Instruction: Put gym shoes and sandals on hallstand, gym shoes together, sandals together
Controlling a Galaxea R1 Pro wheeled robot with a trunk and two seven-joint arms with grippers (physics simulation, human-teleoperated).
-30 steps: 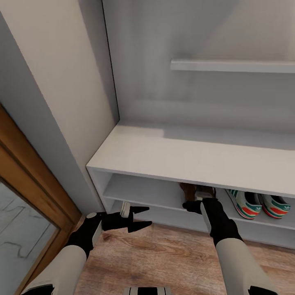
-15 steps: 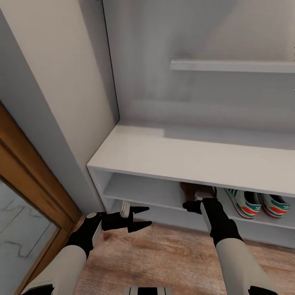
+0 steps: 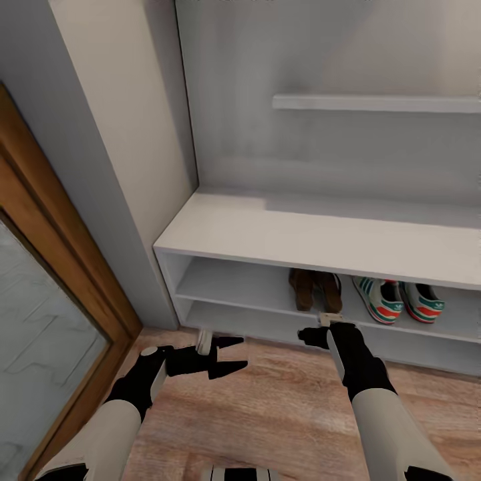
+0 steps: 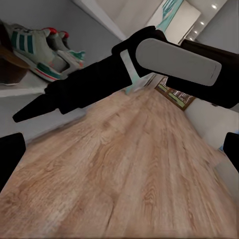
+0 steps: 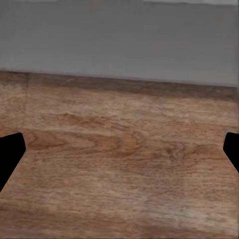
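The two sandals (image 3: 315, 290) are sitting side by side in the upper cubby tier of the hallstand (image 3: 220, 230), long axes pointing into the rack, and the two gym shoes (image 3: 394, 299) are lying just beside them toward 3 o'clock on the same tier, toes angling inward. All four appear to be resting on the rack, none on the corridor floor (image 3: 280, 414), so the task looks essentially done.

From the right claw (image 3: 314, 334), the sandals are lying at about 12 o'clock, near and slightly above it; the gym shoes are lying toward 2 o'clock. The right arm is clearly the nearer one. The right wrist view is showing its fingertips (image 5: 10, 152) spread far apart over bare planks, holding nothing. The left claw (image 3: 227, 354) is hovering at about 9 o'clock from the right one, its fingers parted wide and empty, pointing along the rack front.

The floor is showing warm wood-grain planks. A wood-framed glass door (image 3: 47, 321) is standing at 9 o'clock, and a slab shelf (image 3: 374, 102) is hanging above the grey bench top
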